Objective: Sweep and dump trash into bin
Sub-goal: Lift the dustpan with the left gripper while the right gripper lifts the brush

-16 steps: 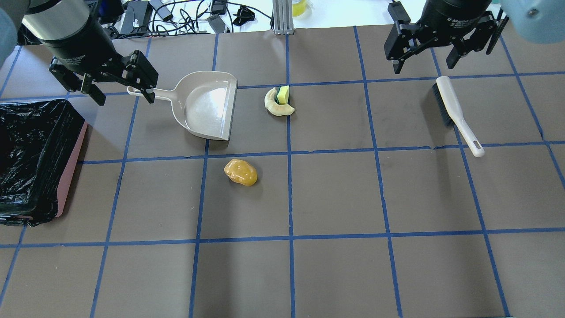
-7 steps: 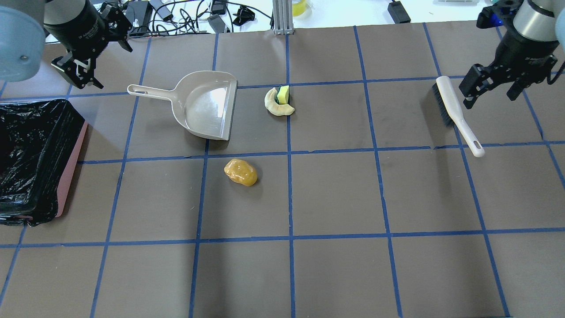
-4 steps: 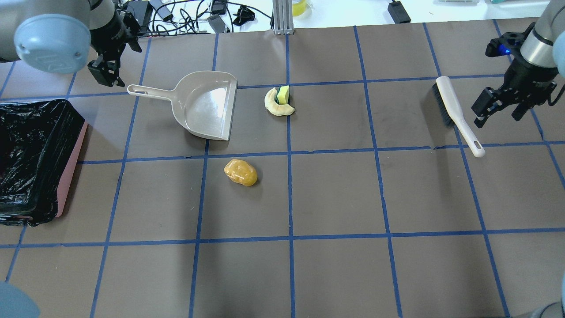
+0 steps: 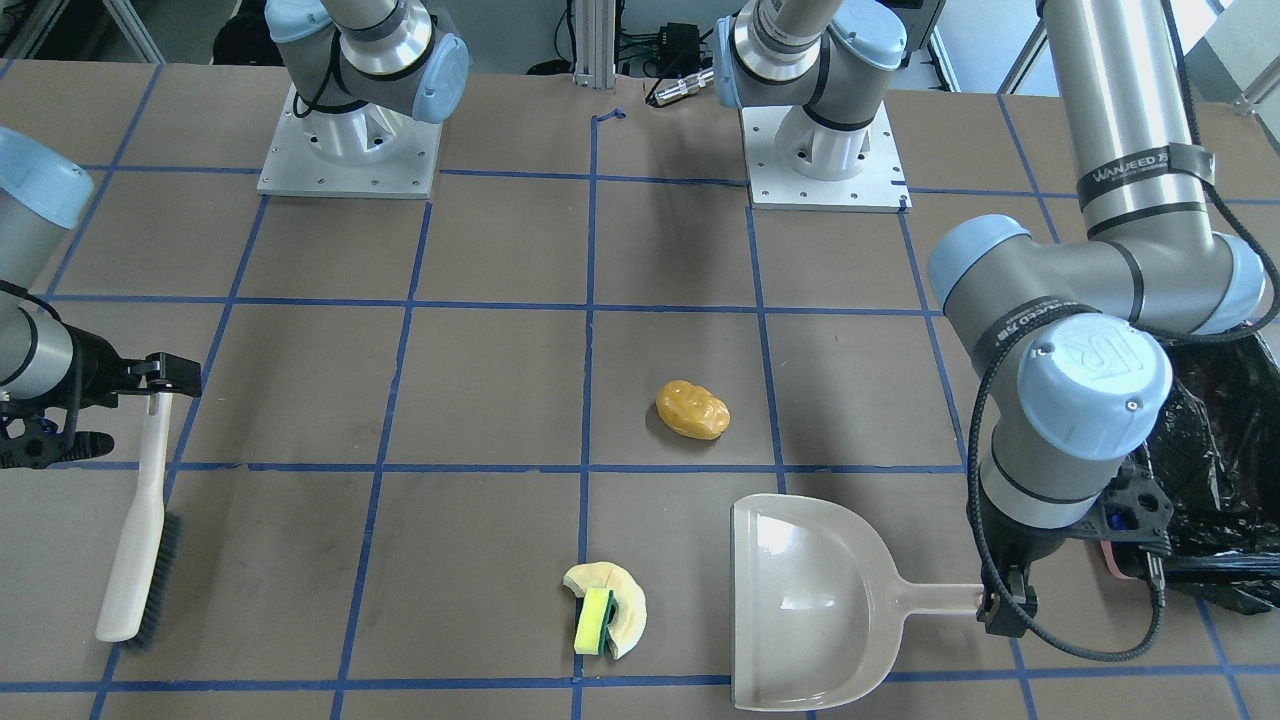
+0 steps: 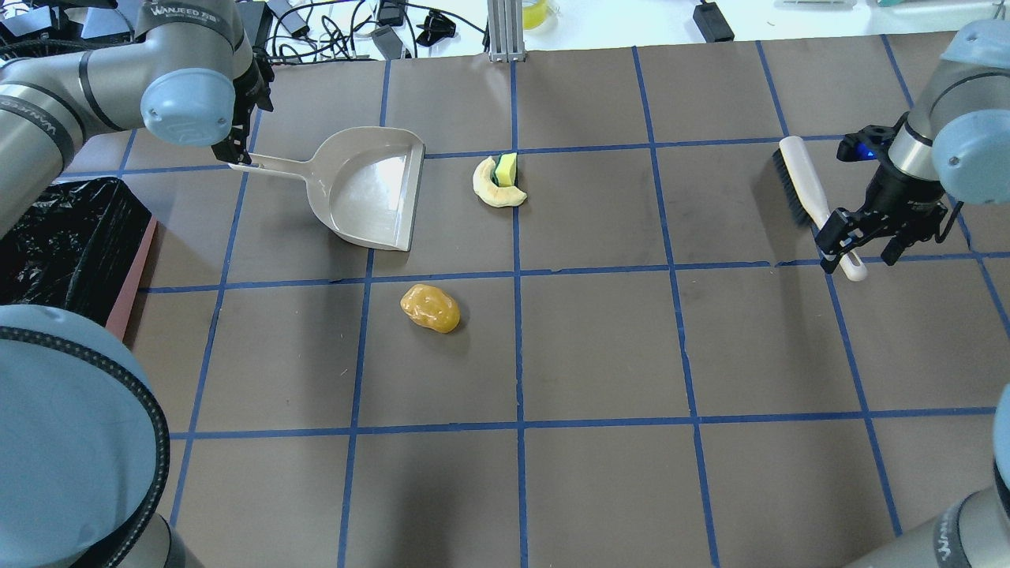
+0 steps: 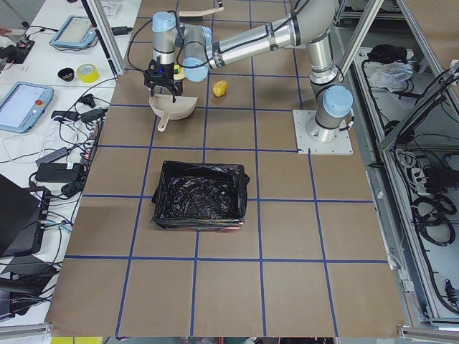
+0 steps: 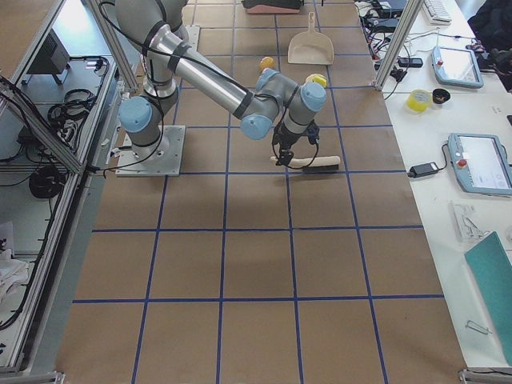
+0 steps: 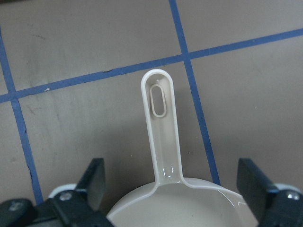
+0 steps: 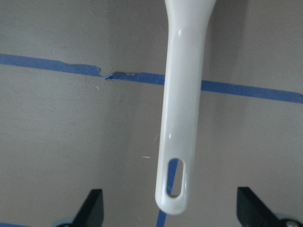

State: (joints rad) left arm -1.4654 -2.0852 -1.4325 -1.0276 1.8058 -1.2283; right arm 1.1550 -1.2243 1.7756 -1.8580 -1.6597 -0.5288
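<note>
The trash lies on the brown mat: an orange-yellow lump (image 5: 430,308) and a beige crescent (image 5: 493,191) with a yellow-green sponge block (image 5: 506,168) against it. The black-lined pink bin (image 5: 63,237) stands at the left edge. My left gripper (image 5: 237,154) is open, high over the beige dustpan (image 5: 371,189), its handle (image 8: 161,127) below the wide-apart fingers. My right gripper (image 5: 858,251) is open and hovers over the handle end (image 9: 182,109) of the cream brush (image 5: 809,197). Neither gripper holds anything.
Cables and chargers (image 5: 316,24) and an aluminium post (image 5: 505,31) lie beyond the mat's far edge. Both arm bases (image 4: 350,150) stand at the robot's side. My left arm's elbow (image 4: 1090,390) is raised high.
Both arms have swung down. The left gripper moved right to the dustpan's handle end. The right gripper moved nearer along the brush to its handle end. Both stayed open.
</note>
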